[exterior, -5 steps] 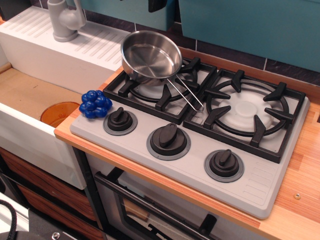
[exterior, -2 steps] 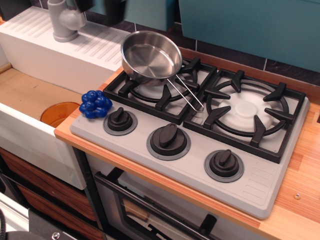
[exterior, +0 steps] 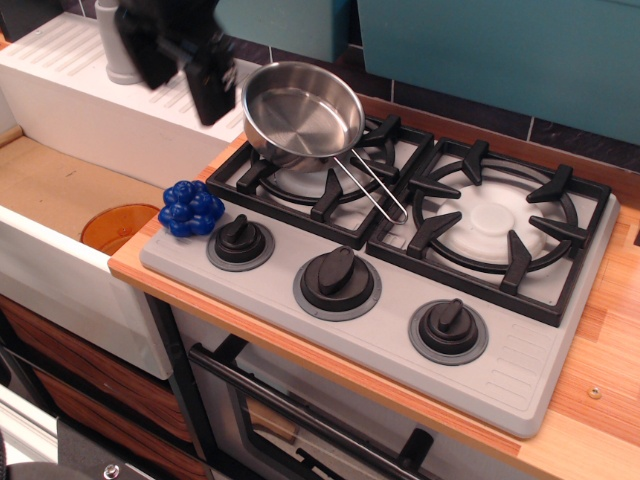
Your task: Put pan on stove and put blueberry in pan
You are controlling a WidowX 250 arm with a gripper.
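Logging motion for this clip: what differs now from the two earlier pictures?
The black tool has come down into view at the upper left, over the white drainboard beside the shiny steel pan, holding nothing. The pan on the left grate and the blue plastic blueberry cluster on the grey stove are unmoved.

High oblique view (near) over stove (exterior: 520, 385)

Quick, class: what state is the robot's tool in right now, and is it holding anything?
Tool: blurred above the sink, holding nothing visible; open or closed cannot be told.
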